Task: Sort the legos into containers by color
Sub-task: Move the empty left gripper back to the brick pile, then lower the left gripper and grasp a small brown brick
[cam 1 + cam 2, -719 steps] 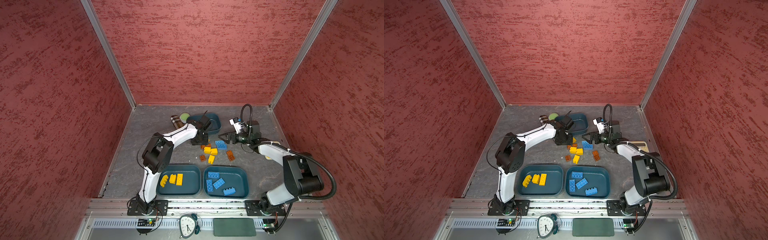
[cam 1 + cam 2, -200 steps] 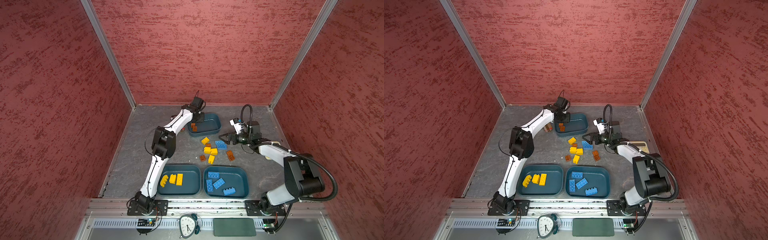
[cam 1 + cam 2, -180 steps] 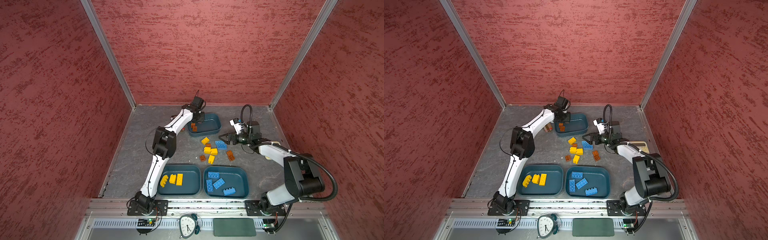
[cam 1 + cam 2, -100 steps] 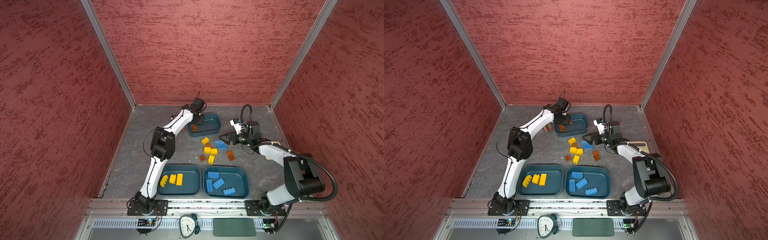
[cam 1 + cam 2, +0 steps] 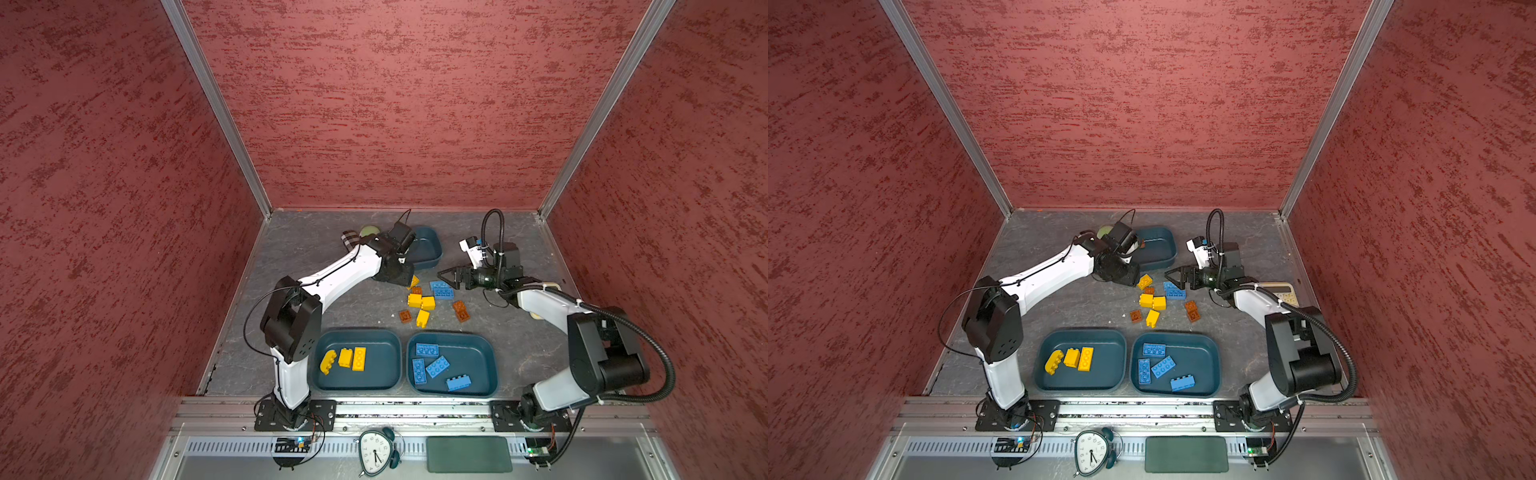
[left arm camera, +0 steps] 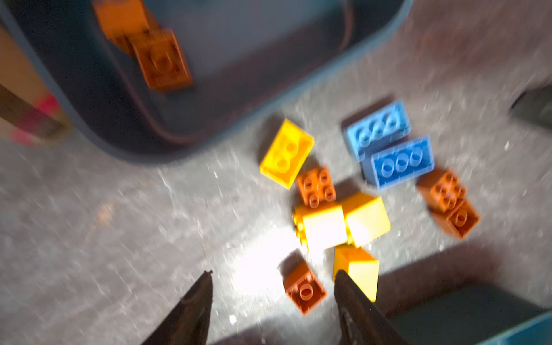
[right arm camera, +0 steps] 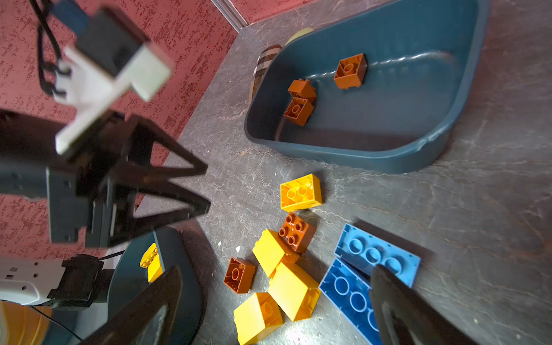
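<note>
l fingers [image 6: 194,307] apart, empty, near loose legos [image 6: 322,230]; r fingers [image 7: 394,307] wide.

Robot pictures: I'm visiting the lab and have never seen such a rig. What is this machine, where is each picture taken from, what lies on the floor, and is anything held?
It is a robot with a left arm and a right arm, each ending in a two-fingered pincer. Both top views look down on the whole scene. Each wrist view comes from a camera on an arm, looking past its pincer. The left pincer and right pincer are open and hold nothing. Loose bricks, yellow, blue and brown, lie on the grey floor. The left tub holds yellow ones, the right tub blue, the far tub brown.
</note>
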Robot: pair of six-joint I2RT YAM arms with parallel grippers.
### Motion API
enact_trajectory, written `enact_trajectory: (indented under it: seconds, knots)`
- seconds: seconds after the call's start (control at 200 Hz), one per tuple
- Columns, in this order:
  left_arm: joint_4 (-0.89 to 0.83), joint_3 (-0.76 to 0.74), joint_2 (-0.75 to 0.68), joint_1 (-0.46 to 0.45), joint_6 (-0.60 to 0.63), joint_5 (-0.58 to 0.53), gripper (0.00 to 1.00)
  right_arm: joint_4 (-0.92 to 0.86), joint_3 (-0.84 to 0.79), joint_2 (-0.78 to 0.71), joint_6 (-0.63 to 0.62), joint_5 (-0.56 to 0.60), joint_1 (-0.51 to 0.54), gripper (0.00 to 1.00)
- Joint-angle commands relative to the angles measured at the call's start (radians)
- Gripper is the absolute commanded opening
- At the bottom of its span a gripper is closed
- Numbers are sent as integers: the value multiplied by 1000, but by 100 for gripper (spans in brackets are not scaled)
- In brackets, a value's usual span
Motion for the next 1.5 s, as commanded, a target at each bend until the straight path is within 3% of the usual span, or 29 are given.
enact_trajectory:
  seconds: [0.0,0.205,0.466,0.646,1.112,1.493]
  knots:
    - [49,-82,-52,-25,-9,34,67,-2,18,-25,-13,6,-3,99]
    - [131,-191,-50,-82,183,57,66,8,3,-32,-9,2,-2,99]
    - [180,-223,3,-91,399,80,66,6,-19,-61,-13,15,-4,99]
    - [158,-208,56,-98,481,52,64,16,-37,-63,-10,18,-4,99]
    - [197,-227,83,-107,501,76,57,25,-37,-46,-14,10,-5,99]
    - [114,-190,21,-68,343,145,59,23,-33,-42,-14,6,-9,99]
